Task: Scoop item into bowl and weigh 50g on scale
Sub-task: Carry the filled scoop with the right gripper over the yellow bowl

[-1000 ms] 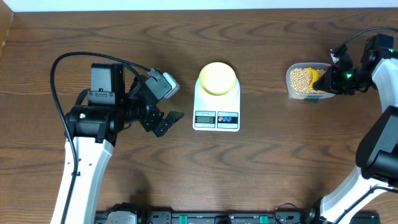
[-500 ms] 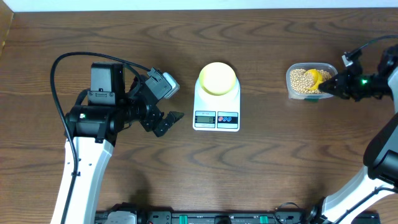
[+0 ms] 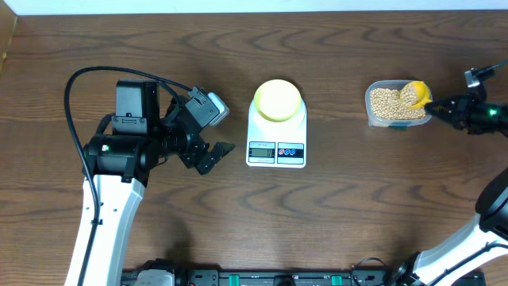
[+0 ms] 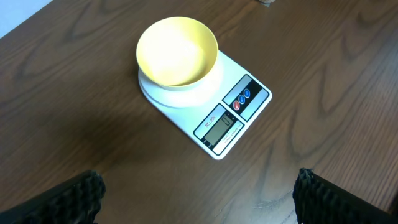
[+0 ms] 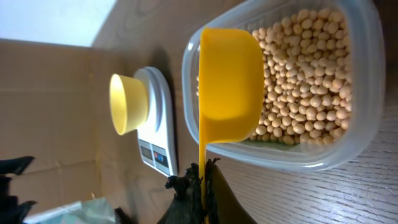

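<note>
Yellow plastic scoop (image 5: 227, 74) hangs over the beans (image 5: 311, 74) in the clear tub (image 5: 367, 93), its thin handle pinched tight by the right gripper (image 5: 200, 180) and running straight back from the cup. The bowl (image 3: 278, 99) sits empty on the scale (image 3: 276, 151), well off to that arm's left and nearer the idle left gripper (image 3: 216, 155), whose fingers are spread wide

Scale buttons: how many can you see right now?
3. All are on the scale front panel, next to the display: a red button nearer the display and two blue buttons just beyond it. None seems hidden.
</note>
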